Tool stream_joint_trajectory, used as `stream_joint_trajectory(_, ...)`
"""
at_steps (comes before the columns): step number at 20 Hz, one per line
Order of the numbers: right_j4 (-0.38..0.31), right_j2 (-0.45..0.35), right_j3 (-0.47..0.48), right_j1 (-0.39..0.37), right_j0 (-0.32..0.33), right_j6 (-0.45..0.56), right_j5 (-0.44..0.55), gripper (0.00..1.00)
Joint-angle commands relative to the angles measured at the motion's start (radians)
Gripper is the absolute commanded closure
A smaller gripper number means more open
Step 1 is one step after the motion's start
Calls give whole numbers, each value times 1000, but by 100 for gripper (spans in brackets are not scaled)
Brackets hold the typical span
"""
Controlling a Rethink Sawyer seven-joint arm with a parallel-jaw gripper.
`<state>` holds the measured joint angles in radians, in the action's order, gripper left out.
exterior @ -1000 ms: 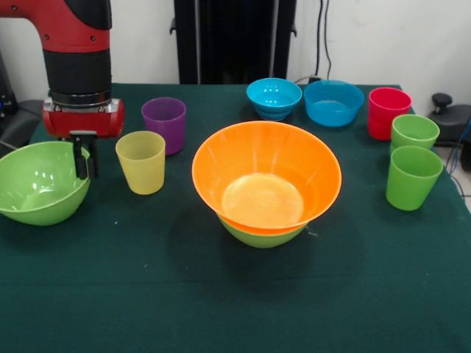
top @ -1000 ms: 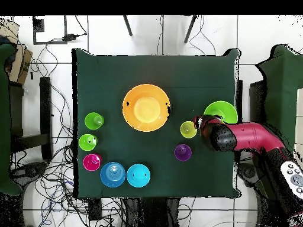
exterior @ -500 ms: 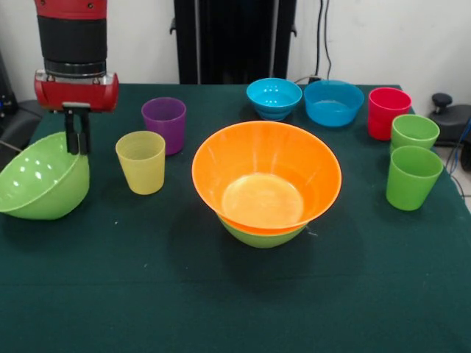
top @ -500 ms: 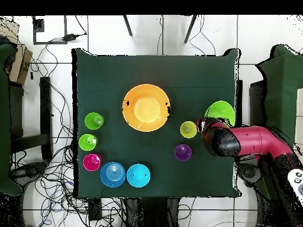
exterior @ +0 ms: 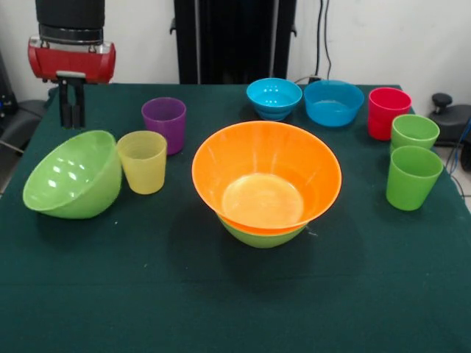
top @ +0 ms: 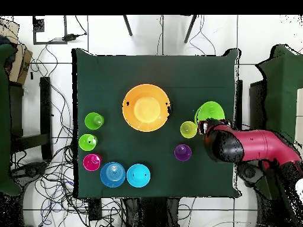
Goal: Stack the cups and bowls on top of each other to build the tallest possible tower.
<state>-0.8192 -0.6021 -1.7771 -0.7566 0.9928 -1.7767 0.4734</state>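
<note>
Our gripper point(exterior: 71, 118), jaws nearly closed on nothing, hangs above the tilted lime green bowl point(exterior: 72, 176) (touching the yellow cup point(exterior: 142, 162)); a careless approach could topple both.

Robotics lab, green-clothed worktop point(top: 177, 71) on a white tiled floor point(top: 260, 35), loose cables point(top: 56, 177) trailing around, red robot arm point(top: 260, 145) alongside

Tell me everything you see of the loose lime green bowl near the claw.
The lime green bowl is glossy, plastic-looking and empty. It sits tipped on its side on the green tablecloth, its opening facing up and away from the yellow cup, which its rim appears to touch. The claw hangs above it, apart from it.
</note>
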Motion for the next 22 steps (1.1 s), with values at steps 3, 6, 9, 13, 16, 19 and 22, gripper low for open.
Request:
stream_joint_trajectory(3, 52, 18, -104, -128, -7, 79, 98, 100)
stream_joint_trajectory(6, 66, 15, -111, -145, -3, 93, 110, 100)
stream_joint_trajectory(9, 80, 5, -111, -140, 6, 108, 117, 100)
stream_joint_trajectory(13, 77, -29, -120, -112, 35, 122, 50, 0)
stream_joint_trajectory(16, 73, -36, -105, -57, 42, 118, 40, 0)
stream_joint_trajectory(19, 29, -10, -71, 16, 24, 91, 10, 0)
stream_joint_trajectory(22, 7, 8, -47, 60, 8, 68, -7, 0)
